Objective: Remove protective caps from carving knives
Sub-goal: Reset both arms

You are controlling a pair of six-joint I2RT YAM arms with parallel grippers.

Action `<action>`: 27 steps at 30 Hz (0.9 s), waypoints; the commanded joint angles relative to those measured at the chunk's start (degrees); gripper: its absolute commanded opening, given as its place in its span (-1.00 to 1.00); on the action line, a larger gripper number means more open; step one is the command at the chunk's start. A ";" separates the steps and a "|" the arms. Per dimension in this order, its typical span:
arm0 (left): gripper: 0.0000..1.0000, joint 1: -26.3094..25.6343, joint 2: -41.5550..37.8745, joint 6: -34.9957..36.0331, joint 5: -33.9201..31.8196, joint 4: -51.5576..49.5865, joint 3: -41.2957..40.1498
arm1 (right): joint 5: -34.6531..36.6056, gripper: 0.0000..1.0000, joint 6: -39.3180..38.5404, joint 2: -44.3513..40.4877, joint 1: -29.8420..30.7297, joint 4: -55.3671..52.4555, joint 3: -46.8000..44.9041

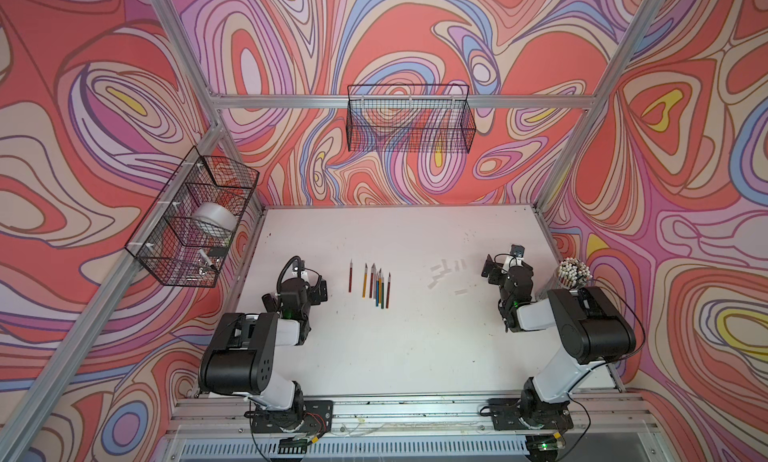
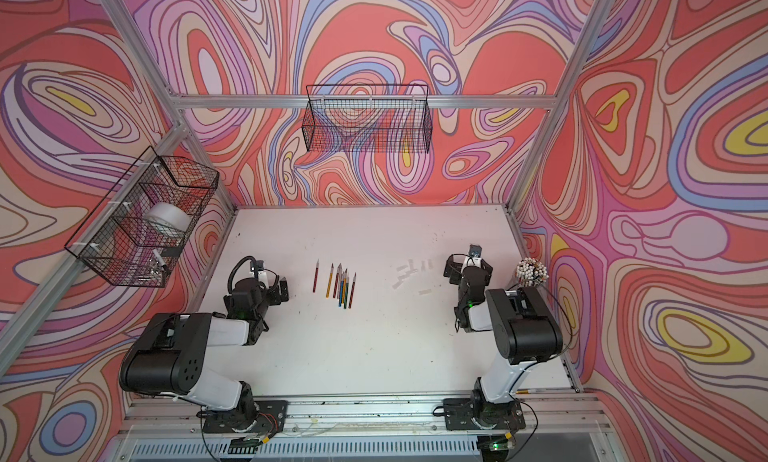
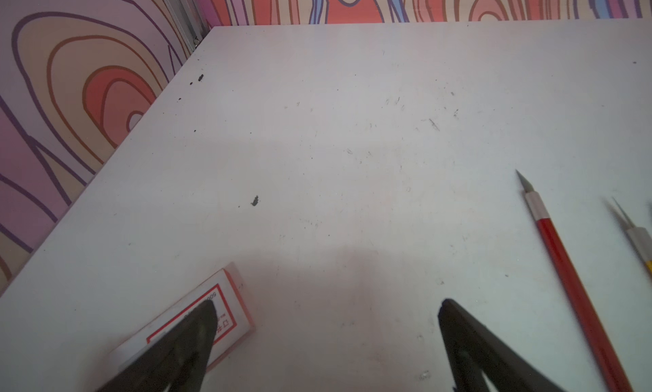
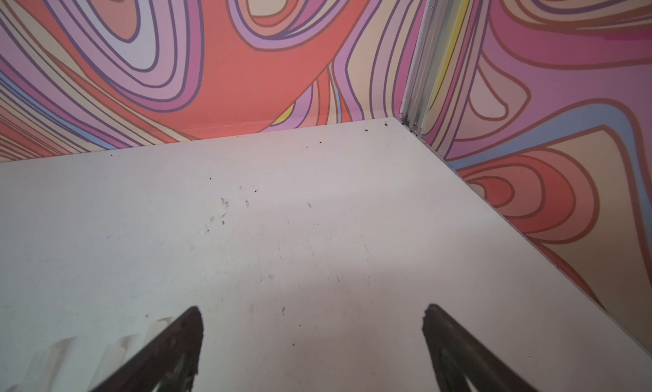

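Lying side by side near the middle of the white table (image 1: pixel 415 347), the knives (image 1: pixel 371 285) are pointing their blades toward the back wall in both top views. One red knife (image 1: pixel 350 277) is sitting a little apart from the rest, on the left arm's side. Their blades are showing bare. The caps (image 1: pixel 446 272) are lying loose and scattered on the table, between the knives and the right gripper (image 4: pixel 312 312), and are touching none of the knives.

The left gripper (image 3: pixel 326 309) is holding its fingers wide apart with nothing between them. In the left wrist view one finger is overlapping a small white box (image 3: pixel 225 302) with a red-framed label, and the red knife is lying off to the side of the other finger. The right gripper is likewise standing wide apart and gripping nothing, with blurred caps showing beside one finger.

A cup of white-tipped sticks (image 1: pixel 573 272) is standing by the right arm at the table's edge. A wire basket (image 1: pixel 195 218) is hanging on the left wall and holding a roll of tape (image 1: pixel 214 218).
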 commanded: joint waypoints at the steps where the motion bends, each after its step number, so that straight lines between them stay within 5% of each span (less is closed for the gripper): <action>1: 1.00 0.32 -0.02 -0.31 2.38 1.26 2.33 | 1.21 0.97 0.58 -0.13 -0.22 -1.25 0.14; 24: 0.99 0.32 0.11 -0.16 2.66 2.70 1.91 | 1.17 0.97 0.73 -0.20 -0.22 -1.29 -0.01; 27: 0.99 0.32 0.13 -0.18 2.59 2.66 1.97 | -1.76 0.97 -0.21 0.47 -0.22 17.34 -9.58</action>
